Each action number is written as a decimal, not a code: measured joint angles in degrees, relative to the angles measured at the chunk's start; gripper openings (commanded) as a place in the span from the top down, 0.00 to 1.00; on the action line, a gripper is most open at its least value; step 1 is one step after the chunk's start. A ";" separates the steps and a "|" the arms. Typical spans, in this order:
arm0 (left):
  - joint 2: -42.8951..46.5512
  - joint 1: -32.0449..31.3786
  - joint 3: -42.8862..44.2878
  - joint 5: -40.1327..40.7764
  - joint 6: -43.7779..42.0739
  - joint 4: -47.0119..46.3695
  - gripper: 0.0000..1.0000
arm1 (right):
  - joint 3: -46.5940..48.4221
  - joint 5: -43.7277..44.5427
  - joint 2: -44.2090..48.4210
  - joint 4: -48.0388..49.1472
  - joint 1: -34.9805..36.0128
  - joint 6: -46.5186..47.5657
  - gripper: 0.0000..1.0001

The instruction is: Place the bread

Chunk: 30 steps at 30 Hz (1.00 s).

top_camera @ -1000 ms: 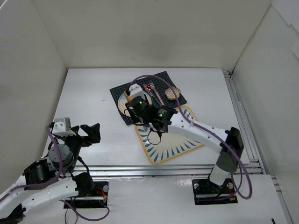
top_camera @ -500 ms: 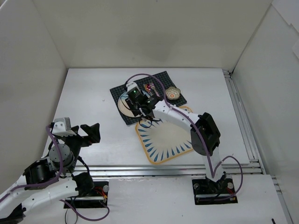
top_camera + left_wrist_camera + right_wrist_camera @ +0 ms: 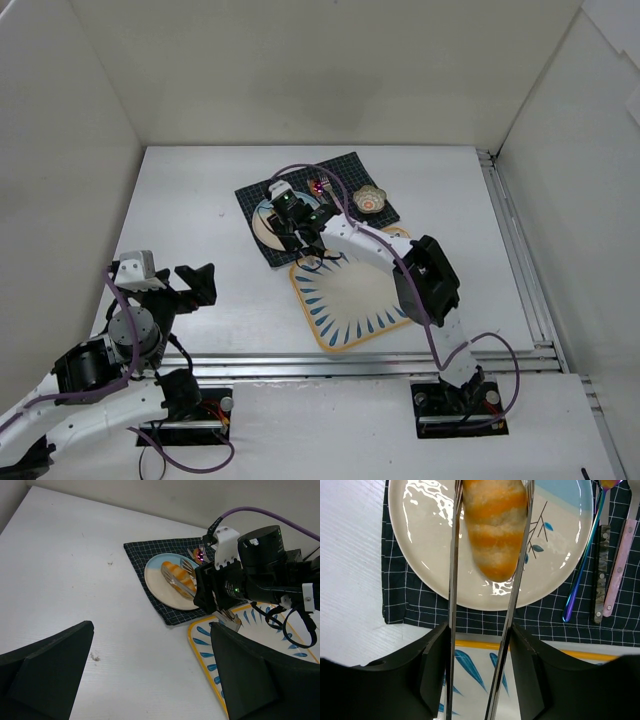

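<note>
My right pincer's tongs grip the bread (image 3: 495, 525) narrowly over the round plate (image 3: 425, 555), so I judge placing nearly done; next I must let go and lift clear.

Cutlery (image 3: 598, 565) hard against plate (image 3: 420, 555), seemingly.

A robotics lab cell: white counter (image 3: 200, 220) boxed by plain white panels (image 3: 320, 70). Aluminium rails (image 3: 330, 365) at its edge carry two robot arms (image 3: 425, 285).
</note>
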State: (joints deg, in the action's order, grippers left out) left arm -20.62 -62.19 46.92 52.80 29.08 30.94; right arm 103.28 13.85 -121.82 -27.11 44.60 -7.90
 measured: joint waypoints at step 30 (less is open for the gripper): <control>-0.87 0.00 -0.44 0.87 0.02 0.02 0.01 | -0.87 5.09 9.42 3.85 6.05 -2.43 0.44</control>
State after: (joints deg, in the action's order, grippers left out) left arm -21.50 -62.19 46.48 53.67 29.10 30.96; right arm 102.41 18.94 -112.40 -23.27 50.65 -10.33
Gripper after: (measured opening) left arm 0.996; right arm 0.567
